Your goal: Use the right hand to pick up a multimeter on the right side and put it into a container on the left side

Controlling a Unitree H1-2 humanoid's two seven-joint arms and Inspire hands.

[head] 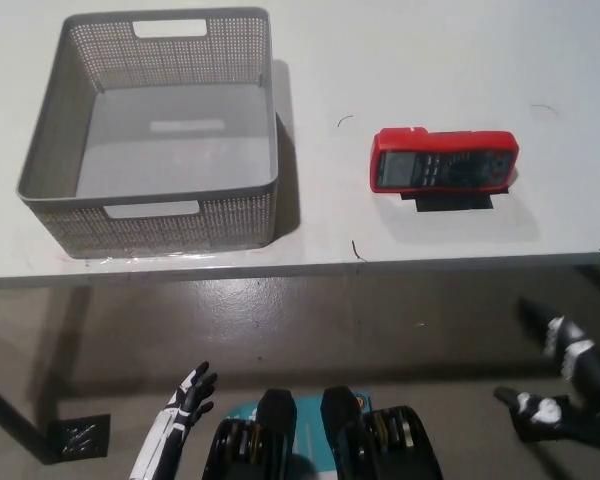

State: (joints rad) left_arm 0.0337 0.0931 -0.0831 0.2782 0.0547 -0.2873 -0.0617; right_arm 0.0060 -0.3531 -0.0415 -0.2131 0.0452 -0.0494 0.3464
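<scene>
Red multimeter is lying on the table, well above the right hand, whose fingers are spreading apart, holding nothing; basket far left.

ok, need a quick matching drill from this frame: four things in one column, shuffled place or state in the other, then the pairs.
1. multimeter
2. container
3. left hand
4. right hand

A. grey, empty, table's left
B. black, low at right, below the table edge
C. red, lying flat on the table's right
D. white, low at left, holding nothing

Pairs: 1-C, 2-A, 3-D, 4-B
</scene>
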